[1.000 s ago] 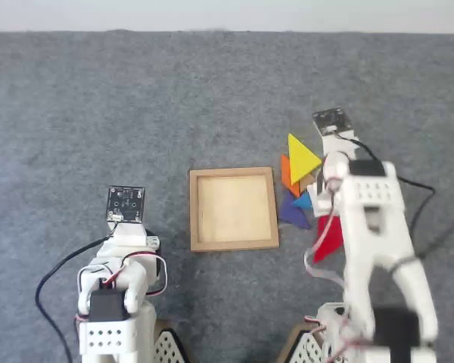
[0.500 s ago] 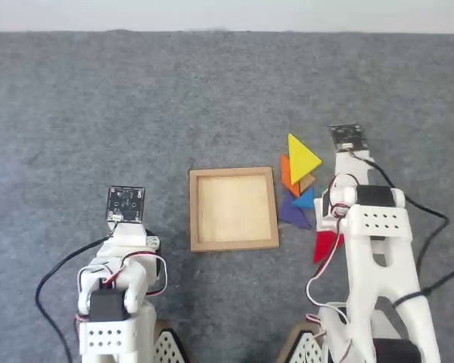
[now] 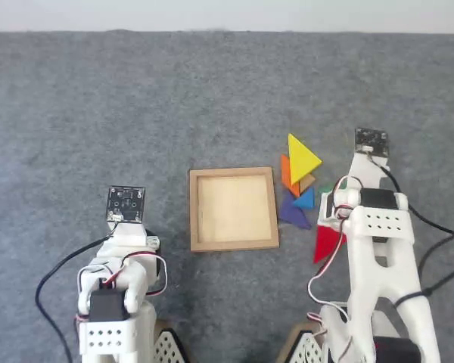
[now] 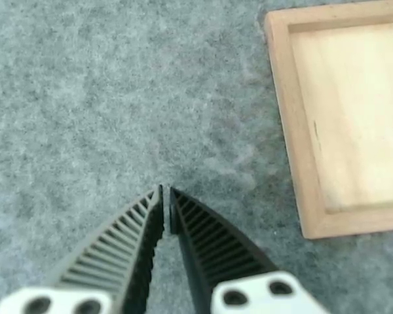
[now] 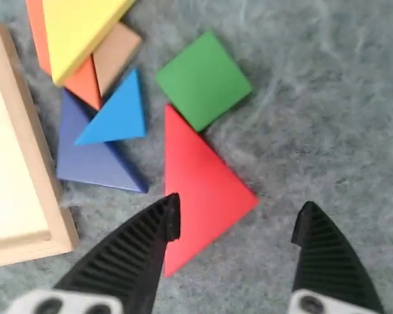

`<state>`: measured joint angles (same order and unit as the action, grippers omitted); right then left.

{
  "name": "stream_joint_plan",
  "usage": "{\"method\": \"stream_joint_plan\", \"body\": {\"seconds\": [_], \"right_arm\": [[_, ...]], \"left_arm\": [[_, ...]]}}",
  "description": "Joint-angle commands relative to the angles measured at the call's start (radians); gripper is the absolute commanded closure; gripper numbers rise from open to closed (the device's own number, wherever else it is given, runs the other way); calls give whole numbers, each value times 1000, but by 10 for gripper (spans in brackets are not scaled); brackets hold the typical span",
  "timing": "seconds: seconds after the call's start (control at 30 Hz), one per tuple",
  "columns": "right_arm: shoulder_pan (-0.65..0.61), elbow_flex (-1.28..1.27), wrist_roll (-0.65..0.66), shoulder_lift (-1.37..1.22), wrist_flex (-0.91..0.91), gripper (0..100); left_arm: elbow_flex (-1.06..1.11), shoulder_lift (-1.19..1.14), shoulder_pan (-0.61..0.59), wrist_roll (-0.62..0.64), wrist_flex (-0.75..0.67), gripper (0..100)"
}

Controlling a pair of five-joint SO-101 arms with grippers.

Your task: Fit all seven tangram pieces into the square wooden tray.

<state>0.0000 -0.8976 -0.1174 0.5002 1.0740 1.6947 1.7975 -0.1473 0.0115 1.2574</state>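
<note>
Evidently the right pincer hangs wide above the flat red triangular piece, seemingly poised to straddle it for a pick, just right of the square wooden tray at the middle of the grey counter, while the left pincer rests closed left of it.
</note>
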Motion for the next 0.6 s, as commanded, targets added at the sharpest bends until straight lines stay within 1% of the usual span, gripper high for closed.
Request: {"method": "stream_joint_plan", "body": {"seconds": [0.0,0.13,0.43,0.57], "right_arm": [[-7,-11,-9,-87,-77,713],[-48,32,21,-189,-84,713],[-51,44,-41,-320,-137,713],[-50,72,-41,-355,-136,717]], "left_arm": [[-12,11,8,-3,-2,985],[-12,11,6,-3,-2,985],[-12,11,6,-3,-2,985],[-12,11,6,-3,-2,985]]}}
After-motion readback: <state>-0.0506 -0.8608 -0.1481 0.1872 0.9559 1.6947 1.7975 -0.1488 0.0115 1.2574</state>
